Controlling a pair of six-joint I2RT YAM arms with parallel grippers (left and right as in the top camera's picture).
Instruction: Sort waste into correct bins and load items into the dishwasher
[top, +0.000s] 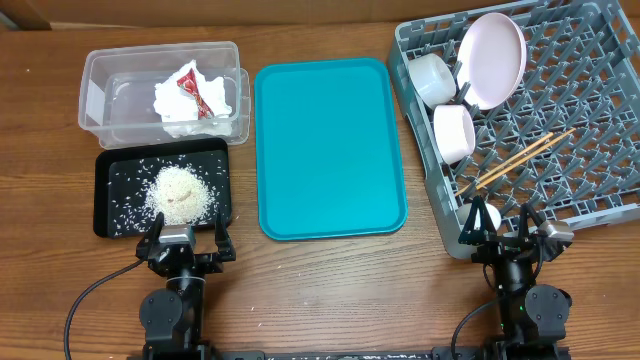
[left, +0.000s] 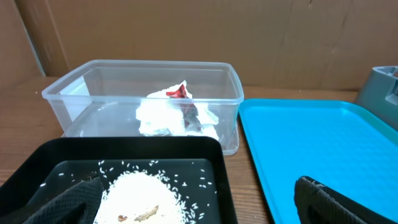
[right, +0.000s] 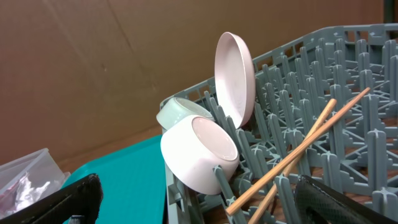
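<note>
The clear tub (top: 100, 95) (left: 74, 93) holds the crumpled napkin (top: 185, 118) (left: 165, 118) and the red wrapper (top: 190, 85) (left: 180, 92). Rice (top: 181, 194) (left: 144, 198) is heaped in the black tray (top: 112, 205) (left: 124, 146). In the grey dish rack (top: 585, 110) (right: 354, 74) stand the pink plate (top: 492, 60) (right: 235, 71), two white bowls (top: 455, 132) (right: 199, 152) and a small cup (top: 488, 215). The chopsticks (top: 515, 160) (right: 305, 146) lie across the pegs. My left gripper (top: 186, 240) (left: 194, 205) is open at the black tray's near edge. My right gripper (top: 505, 238) (right: 199, 205) is open at the rack's near corner. Both are empty.
A teal serving tray (top: 330, 150) (left: 311, 143) lies bare between the bins and the rack. A brown wall stands behind the table. Bare wood runs along the front edge around both arm bases.
</note>
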